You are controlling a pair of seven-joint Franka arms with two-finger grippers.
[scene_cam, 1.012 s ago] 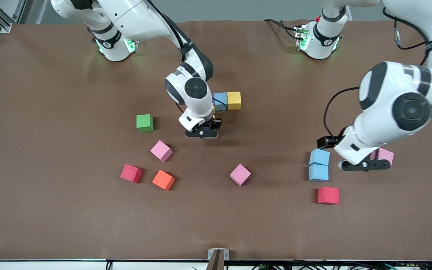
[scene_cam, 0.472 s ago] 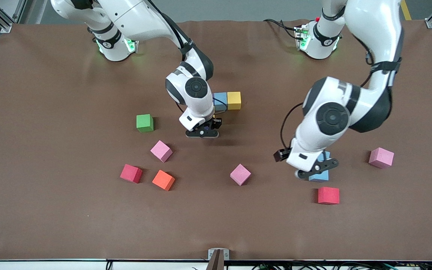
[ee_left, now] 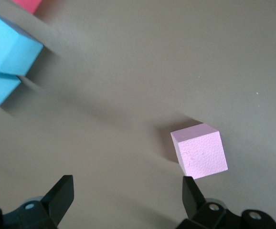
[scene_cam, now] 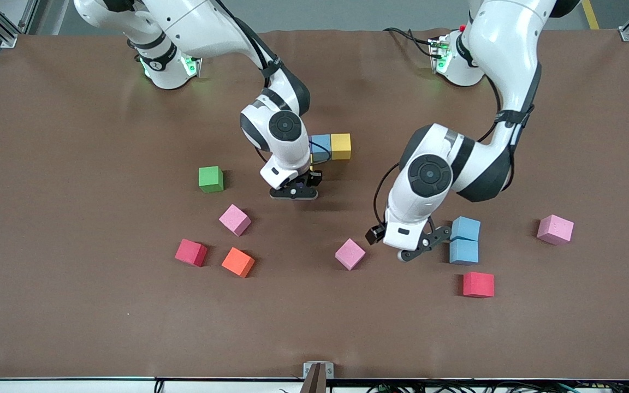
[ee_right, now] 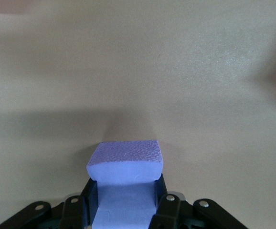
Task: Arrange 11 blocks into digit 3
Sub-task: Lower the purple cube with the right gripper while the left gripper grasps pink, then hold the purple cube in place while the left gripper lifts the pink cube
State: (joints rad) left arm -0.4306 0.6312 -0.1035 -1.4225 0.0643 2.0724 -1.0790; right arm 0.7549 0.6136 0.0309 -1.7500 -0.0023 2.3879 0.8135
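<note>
Desk (scene_cam: 74, 327): brown mat, carries all items.

Left arm: reaches in from its base; left gripper (scene_cam: 421, 246) hangs over bare mat between a pink block and the stacked-looking blue pair, jaws spread wide, holding nothing. In the left wrist view the pink block (ee_left: 199, 150) sits just ahead of the open jaws.

Right arm: right gripper (scene_cam: 294, 193) hangs low over the mat just in front of the started figure, jaws clamped on a purple block (ee_right: 126, 162).

Digit 3, started: a light blue block (scene_cam: 321, 144) and a yellow block (scene_cam: 340, 146) touch side by side near the middle of the desk; anything more is hidden by the right arm. Judged barely begun; most of the eleven remain to be placed.

Loose blocks still to bring in:
- two light blue blocks (scene_cam: 464, 240), touching, toward the left arm's end
- red block (scene_cam: 478, 284), nearer the camera than that pair
- pink block (scene_cam: 555, 229), nearest the left arm's end
- pink block (scene_cam: 350, 254), mid-desk
- pink block (scene_cam: 235, 219) and red block (scene_cam: 191, 252), toward the right arm's end

Not for the figure: green block (scene_cam: 211, 178); orange block (scene_cam: 238, 262).

Writing, brands, labels: none readable on blocks, arms or desk.
</note>
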